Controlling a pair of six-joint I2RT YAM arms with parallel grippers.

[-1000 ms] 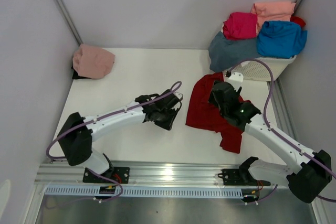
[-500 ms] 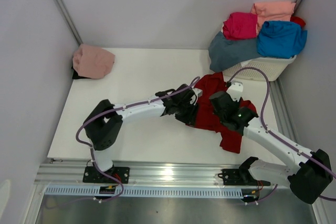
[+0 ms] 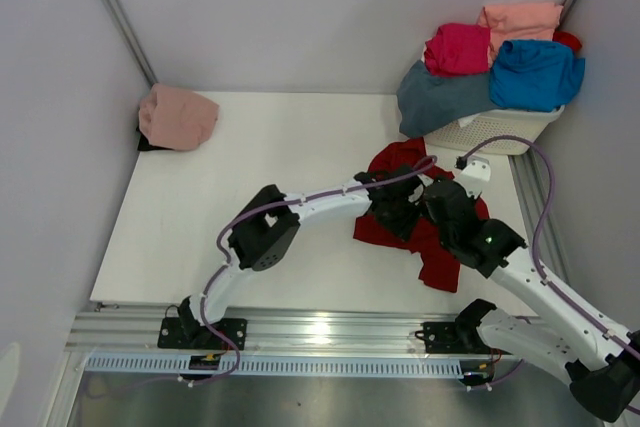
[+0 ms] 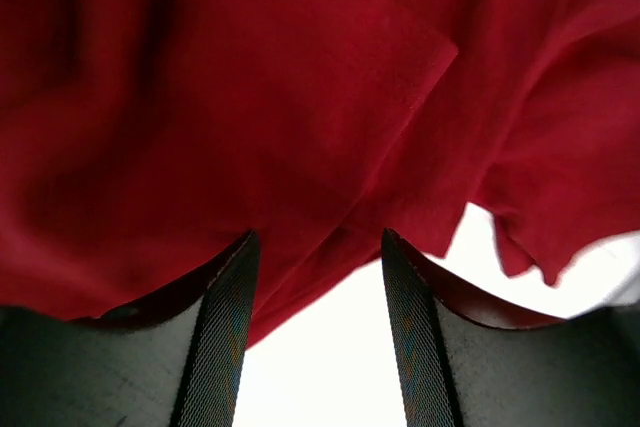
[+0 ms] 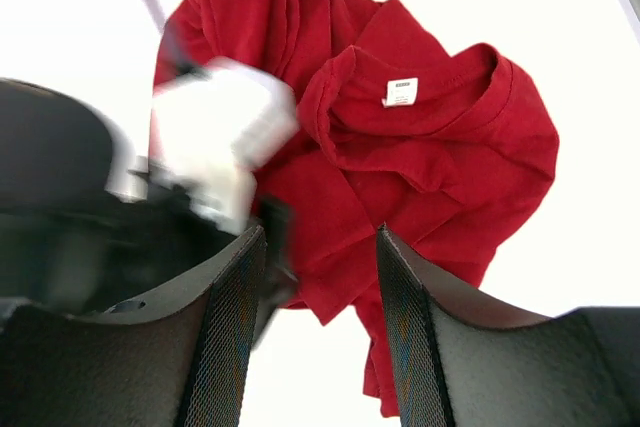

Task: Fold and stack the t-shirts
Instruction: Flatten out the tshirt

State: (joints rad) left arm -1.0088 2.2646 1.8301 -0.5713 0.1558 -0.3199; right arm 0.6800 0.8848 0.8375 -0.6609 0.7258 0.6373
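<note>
The dark red t-shirt (image 3: 400, 159) lies crumpled on the white table at right of centre; it fills the left wrist view (image 4: 250, 77) and shows with its collar label in the right wrist view (image 5: 440, 147). My left gripper (image 3: 398, 217) is open, low over the shirt's near-left edge (image 4: 315, 247). My right gripper (image 3: 445, 209) is open and empty well above the shirt, beside the left gripper (image 5: 318, 247). Magenta (image 3: 458, 47), salmon (image 3: 520, 17), bright blue (image 3: 536, 73) and slate grey-blue (image 3: 440, 97) shirts are piled at the back right. A dusty pink shirt (image 3: 177, 116) lies at the far left.
The white lattice basket (image 3: 500, 130) stands at the back right under the shirt pile, close behind the red shirt. Grey walls close in both sides. The two arms meet close together over the red shirt. The table's front edge (image 3: 300, 303) meets a metal rail.
My left arm has swung right from the table's middle onto the red shirt's left edge. My right gripper has drawn back slightly toward the near right above the shirt.
</note>
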